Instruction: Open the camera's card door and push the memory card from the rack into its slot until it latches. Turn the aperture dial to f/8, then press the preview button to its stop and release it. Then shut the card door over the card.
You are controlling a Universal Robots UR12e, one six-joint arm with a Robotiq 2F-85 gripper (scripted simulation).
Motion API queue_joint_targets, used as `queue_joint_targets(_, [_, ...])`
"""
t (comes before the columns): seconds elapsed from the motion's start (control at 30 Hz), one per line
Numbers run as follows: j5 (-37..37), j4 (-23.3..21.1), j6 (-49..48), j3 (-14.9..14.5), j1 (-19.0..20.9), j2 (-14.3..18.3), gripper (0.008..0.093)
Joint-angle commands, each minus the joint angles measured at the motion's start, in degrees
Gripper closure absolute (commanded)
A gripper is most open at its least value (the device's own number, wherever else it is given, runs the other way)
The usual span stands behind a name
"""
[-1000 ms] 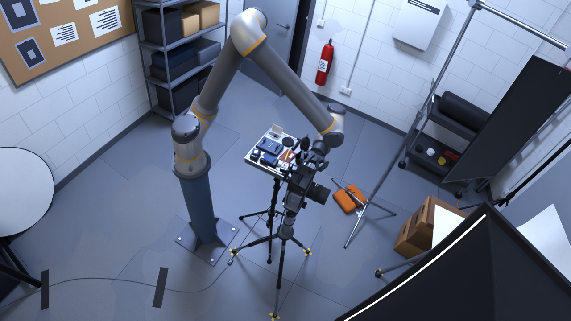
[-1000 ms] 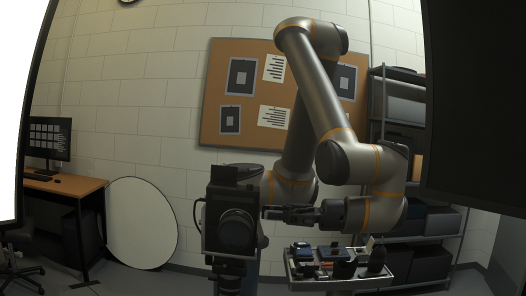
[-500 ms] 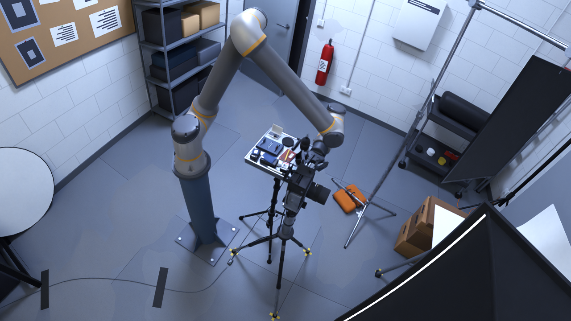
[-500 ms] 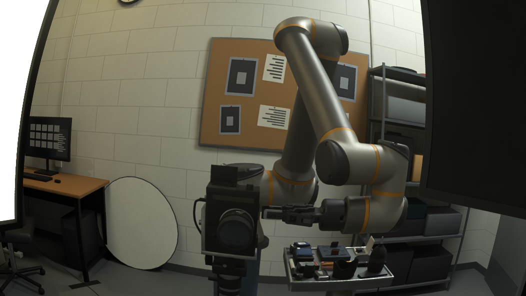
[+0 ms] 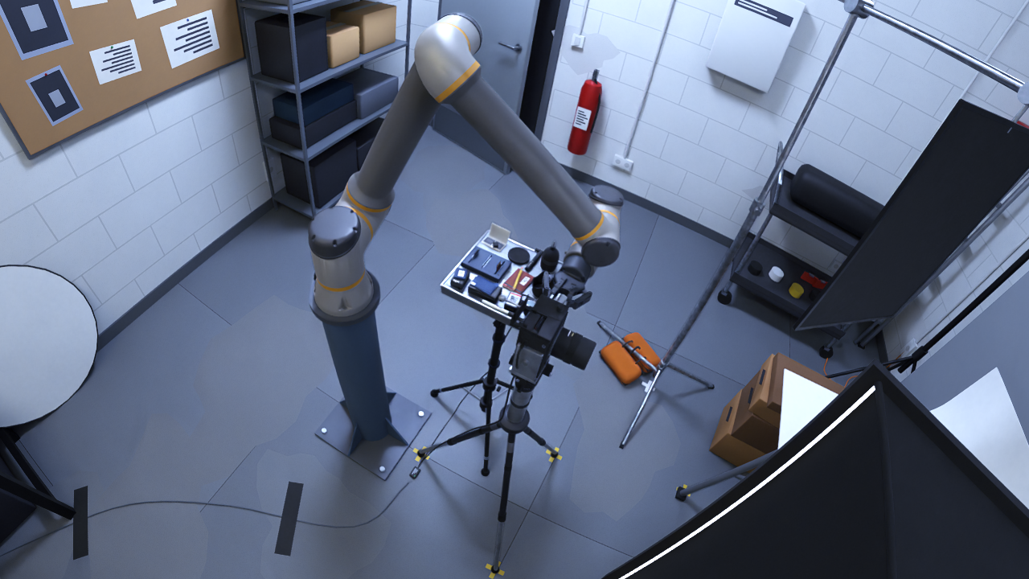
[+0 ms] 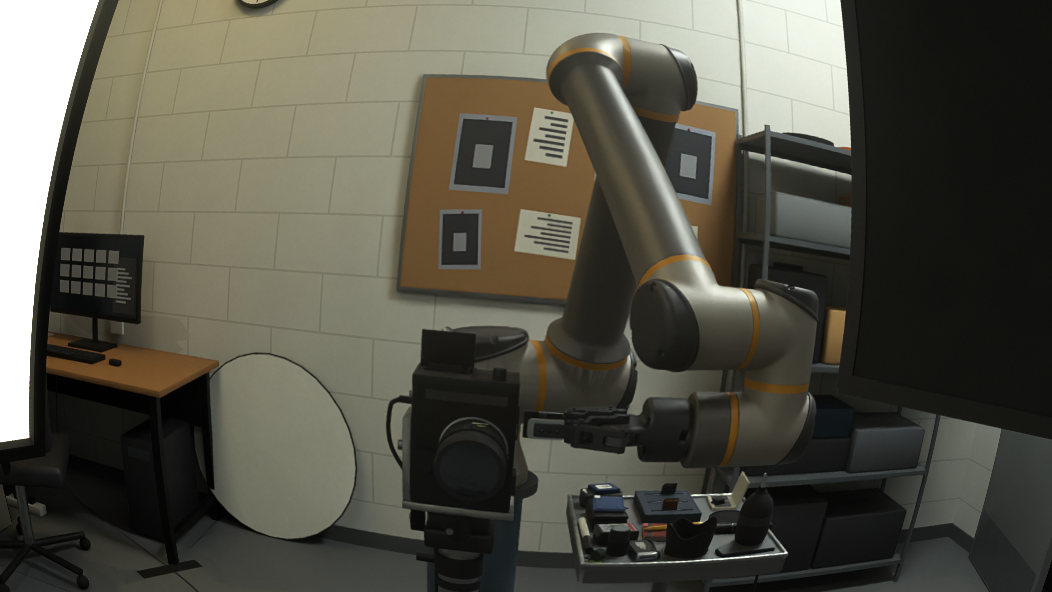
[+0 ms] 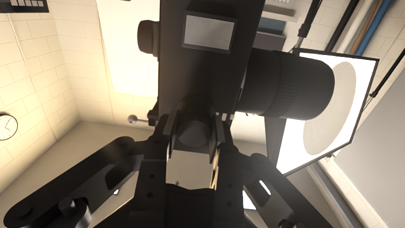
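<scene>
The round aperture dial [image 7: 194, 124] on the side of the camera sits between my fingers, and my gripper [image 7: 193, 131] is closed around it. The black camera [image 6: 462, 434] stands on a tripod [image 5: 508, 432], its lens [image 7: 286, 85] pointing away from the arm's base. My gripper [image 6: 535, 428] reaches the camera's side horizontally from the tray side. A grey rectangular panel [image 7: 209, 31] shows higher on the same camera face. The card door and the memory card are too small to tell apart among the items on the tray.
Behind the camera a small tray stand [image 6: 666, 530] carries the rack and several dark accessories. A lit softbox [image 7: 325, 113] faces the lens side, and a light stand [image 5: 662, 360] with an orange bag [image 5: 627, 357] lies on the floor nearby.
</scene>
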Motion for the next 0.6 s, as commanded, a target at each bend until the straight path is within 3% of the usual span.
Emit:
queue_joint_targets(0.0, [0.0, 0.0, 0.2, 0.0, 0.0, 0.0, 0.0934])
queue_joint_targets(0.3, [0.0, 0.0, 6.1, 0.0, 0.0, 0.0, 0.0934])
queue_joint_targets(0.57, [0.0, 0.0, 19.8, 0.0, 0.0, 0.0, 0.0934])
